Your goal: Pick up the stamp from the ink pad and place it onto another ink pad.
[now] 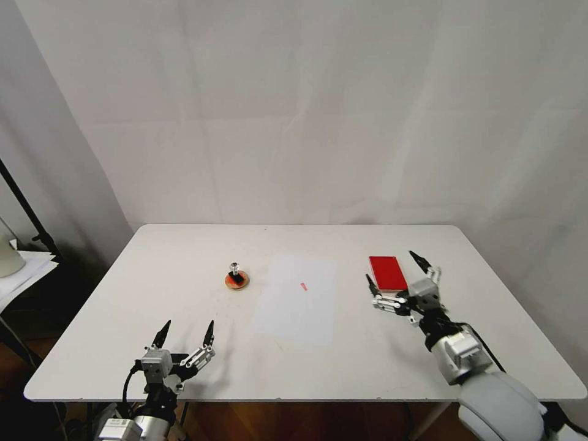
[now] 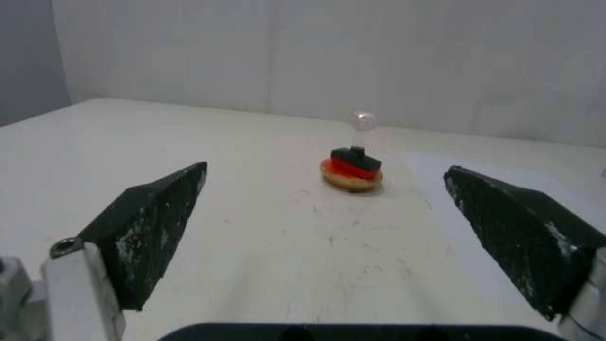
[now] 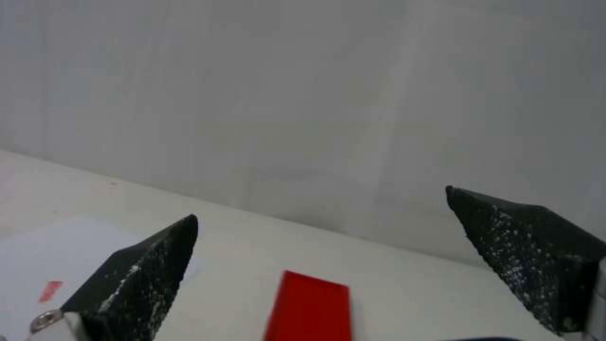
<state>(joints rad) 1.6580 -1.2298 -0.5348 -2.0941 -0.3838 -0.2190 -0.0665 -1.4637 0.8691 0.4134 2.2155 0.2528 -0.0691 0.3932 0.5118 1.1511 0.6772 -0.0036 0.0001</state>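
From the head view, the stamp [image 1: 234, 270] stands upright on the round orange pad [image 1: 236, 281], left of centre on the white bench [image 1: 122, 318]. The red rectangular pad [image 1: 388, 272] lies well apart to the right, bare on top. Between them is a pale sheet of paper [image 1: 297, 298] with a small red mark. The left gripper [image 1: 185, 334] hovers near the front edge with its fingers spread; the right gripper [image 1: 394, 269] is moving well above the table near the red pad, its fingers apart.

In the left wrist view, the stamp [image 2: 357, 154] shows a blocky black base, a red underside pressed to the tan-rimmed disc [image 2: 351, 177], and a thin stem with a glossy ball knob. I'd say any grip should close on the base or low on the stem, since the knob looks slick and the piece top-heavy. The dark textured fingers [image 2: 151, 222] are wide open.

In the right wrist view, the red pad [image 3: 309, 308] looks flat and smooth, though it is partly cut off, between the parted fingers [image 3: 136, 279].
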